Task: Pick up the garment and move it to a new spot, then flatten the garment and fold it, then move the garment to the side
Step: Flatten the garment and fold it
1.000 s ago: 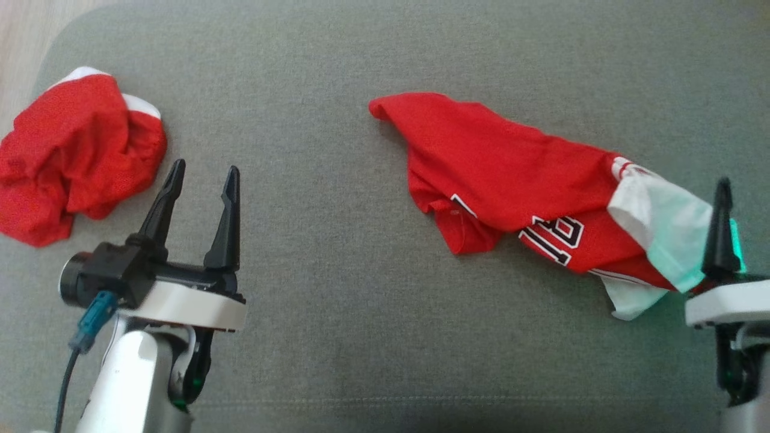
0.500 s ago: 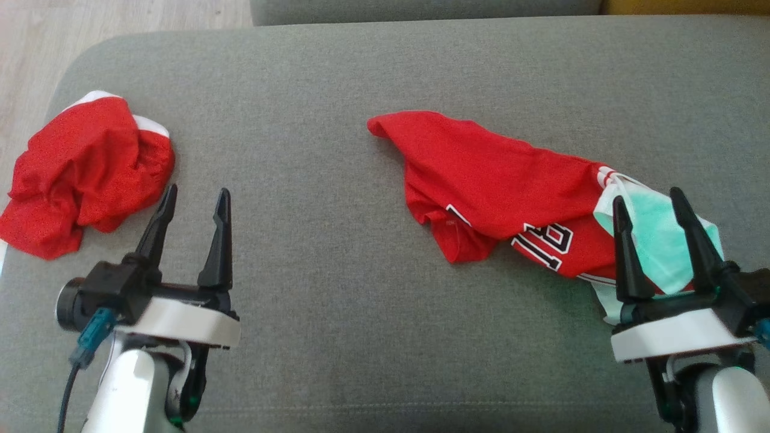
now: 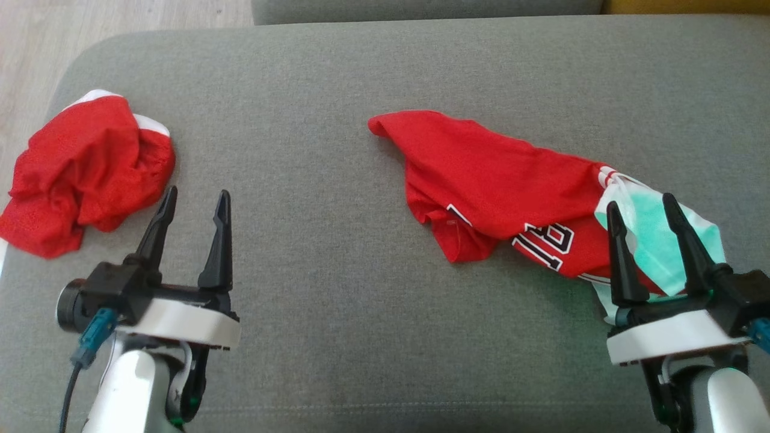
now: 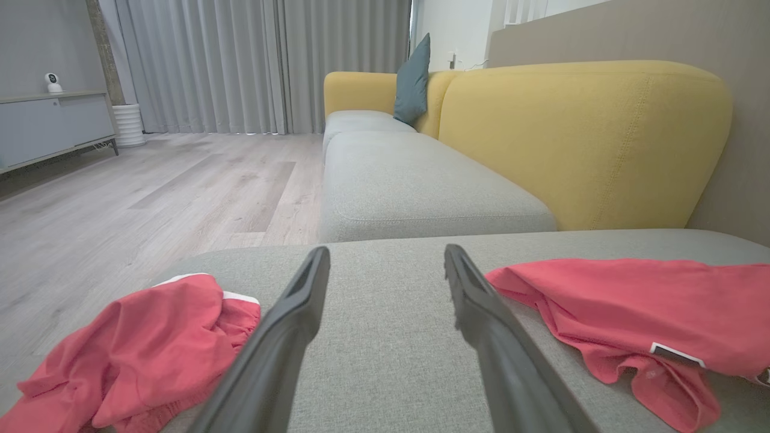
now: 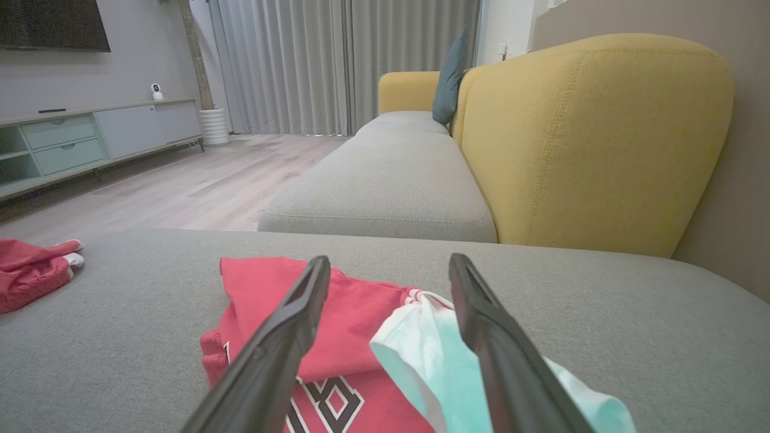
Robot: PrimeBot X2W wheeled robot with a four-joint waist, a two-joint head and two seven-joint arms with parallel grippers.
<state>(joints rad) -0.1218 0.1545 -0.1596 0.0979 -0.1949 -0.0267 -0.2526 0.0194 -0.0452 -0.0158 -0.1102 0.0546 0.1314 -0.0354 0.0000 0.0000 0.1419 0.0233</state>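
The garment (image 3: 493,174) is a red jersey with a number print and a white end, lying crumpled on the right half of the grey cushion (image 3: 337,300). My right gripper (image 3: 639,201) stands open over that white end, and the right wrist view shows the cloth (image 5: 337,300) beneath its fingers (image 5: 390,258), with nothing between them. My left gripper (image 3: 197,192) hangs open over bare cushion at the lower left. In the left wrist view its fingers (image 4: 386,249) point between the two red cloths, the jersey (image 4: 631,300) lying to the right.
A second red cloth (image 3: 84,171) lies bunched at the cushion's left edge, just beyond my left gripper. Wooden floor (image 3: 36,36) starts past that rounded corner. A yellow backrest (image 4: 577,138) rises behind the cushion, and another grey seat (image 5: 385,174) continues ahead.
The head camera has shifted, so the whole picture sits lower. My right gripper has come in from the right edge and now shows both fingers over the white end. The garments have not moved.
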